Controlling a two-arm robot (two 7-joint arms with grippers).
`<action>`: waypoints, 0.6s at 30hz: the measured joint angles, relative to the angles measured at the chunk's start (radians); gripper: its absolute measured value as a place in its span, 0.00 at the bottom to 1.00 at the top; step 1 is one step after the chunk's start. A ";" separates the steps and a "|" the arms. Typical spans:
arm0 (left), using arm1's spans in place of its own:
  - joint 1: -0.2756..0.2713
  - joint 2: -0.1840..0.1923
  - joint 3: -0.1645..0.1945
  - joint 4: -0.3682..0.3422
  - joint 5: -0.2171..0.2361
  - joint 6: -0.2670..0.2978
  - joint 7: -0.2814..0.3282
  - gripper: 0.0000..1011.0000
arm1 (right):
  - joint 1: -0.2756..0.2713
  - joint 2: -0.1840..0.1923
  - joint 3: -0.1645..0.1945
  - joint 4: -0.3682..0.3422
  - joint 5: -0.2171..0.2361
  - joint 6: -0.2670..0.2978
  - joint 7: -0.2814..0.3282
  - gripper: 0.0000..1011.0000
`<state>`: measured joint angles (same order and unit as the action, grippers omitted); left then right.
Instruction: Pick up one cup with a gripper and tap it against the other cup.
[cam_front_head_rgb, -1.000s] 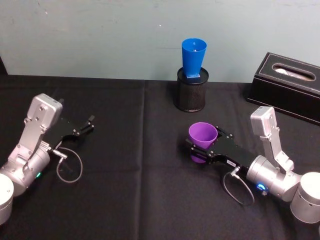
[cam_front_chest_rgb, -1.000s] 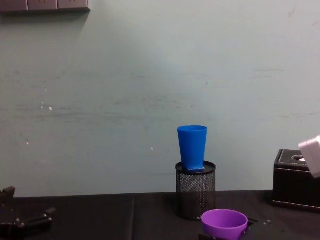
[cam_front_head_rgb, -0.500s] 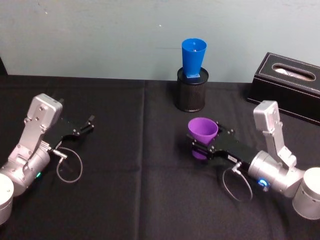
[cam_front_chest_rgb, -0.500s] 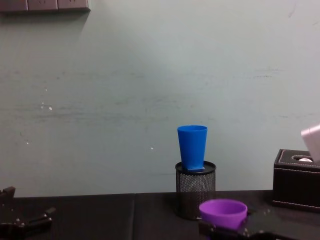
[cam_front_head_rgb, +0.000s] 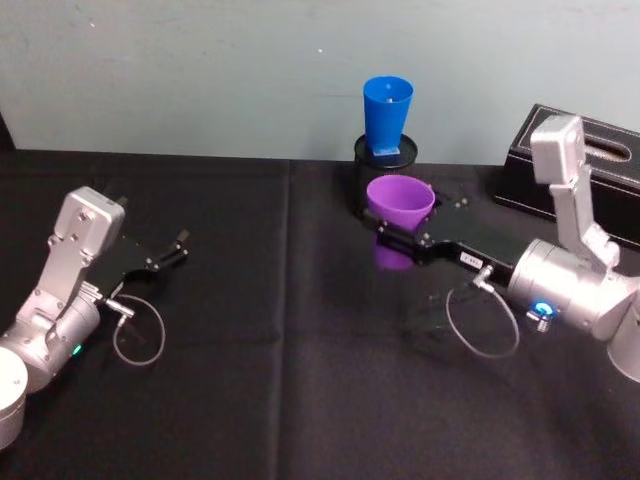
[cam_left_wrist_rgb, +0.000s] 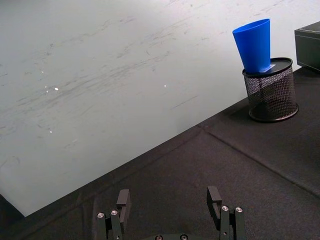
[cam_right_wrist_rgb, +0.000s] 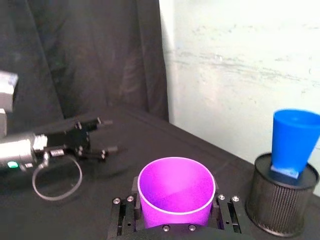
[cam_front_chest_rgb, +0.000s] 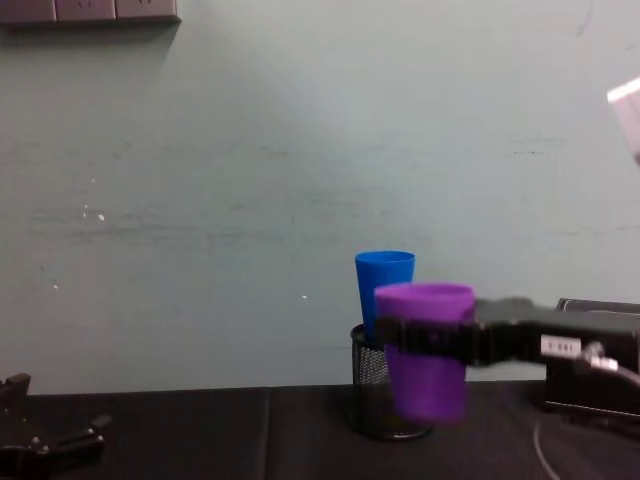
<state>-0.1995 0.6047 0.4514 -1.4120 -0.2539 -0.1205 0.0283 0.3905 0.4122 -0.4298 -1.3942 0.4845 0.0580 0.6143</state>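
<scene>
Now right claw (cam_front_head_rgb: 398, 240), clamped on purple cup (cam_front_head_rgb: 400, 203), is lifting it off the tabletop (cam_front_head_rgb: 300, 350) toward blue cup (cam_front_head_rgb: 387, 112), tap looking close; left claw (cam_front_head_rgb: 180, 250) idling, fingers apart.

Soft, even indoor light from overhead, pale wall (cam_front_head_rgb: 200, 70) bright, black tablecloth (cam_front_head_rgb: 250, 350) matte and dark, shadows faint and soft-edged, gentle sheen inside the purple cup (cam_right_wrist_rgb: 176, 192), small blue ring light (cam_front_head_rgb: 541, 312) glowing.

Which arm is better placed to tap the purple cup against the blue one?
Right. The right hand holds the purple cup raised, close to the blue cup on the mesh holder; the left hand rests open, far off.
</scene>
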 joint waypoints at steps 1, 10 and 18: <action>0.000 0.000 0.000 0.000 0.000 0.000 0.000 0.99 | 0.002 0.002 0.002 -0.010 0.007 0.012 -0.002 0.73; 0.000 0.000 0.000 0.000 0.000 0.000 0.000 0.99 | 0.038 0.021 0.005 -0.072 0.053 0.094 -0.028 0.73; 0.000 0.000 0.000 0.000 0.000 0.000 0.000 0.99 | 0.056 0.036 -0.006 -0.092 0.067 0.103 -0.042 0.73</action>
<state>-0.1995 0.6047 0.4513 -1.4120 -0.2539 -0.1205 0.0283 0.4461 0.4486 -0.4356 -1.4858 0.5514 0.1613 0.5726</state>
